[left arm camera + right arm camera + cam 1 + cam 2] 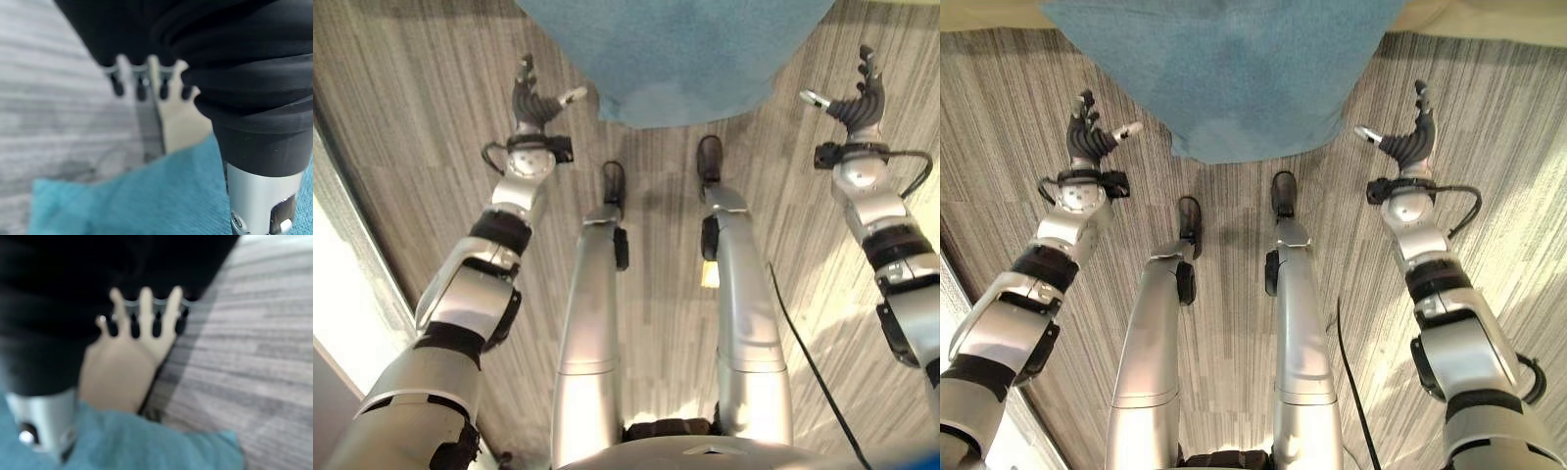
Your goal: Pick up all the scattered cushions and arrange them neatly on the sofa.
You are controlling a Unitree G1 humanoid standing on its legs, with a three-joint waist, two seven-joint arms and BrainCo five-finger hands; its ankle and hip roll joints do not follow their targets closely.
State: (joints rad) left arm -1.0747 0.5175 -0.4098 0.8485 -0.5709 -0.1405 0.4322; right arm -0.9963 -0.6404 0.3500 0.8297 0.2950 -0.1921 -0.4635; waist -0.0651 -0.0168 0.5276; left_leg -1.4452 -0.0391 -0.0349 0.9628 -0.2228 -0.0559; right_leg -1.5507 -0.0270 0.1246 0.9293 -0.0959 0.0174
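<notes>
One teal cushion (675, 59) on striped carpet (411, 117)

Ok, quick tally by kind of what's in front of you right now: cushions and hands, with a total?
Teal cushion on the grey striped floor, between the two hands: 1
Robot hands, left hand and right hand, both open, one at each side of the cushion: 2
Total: 3
</notes>
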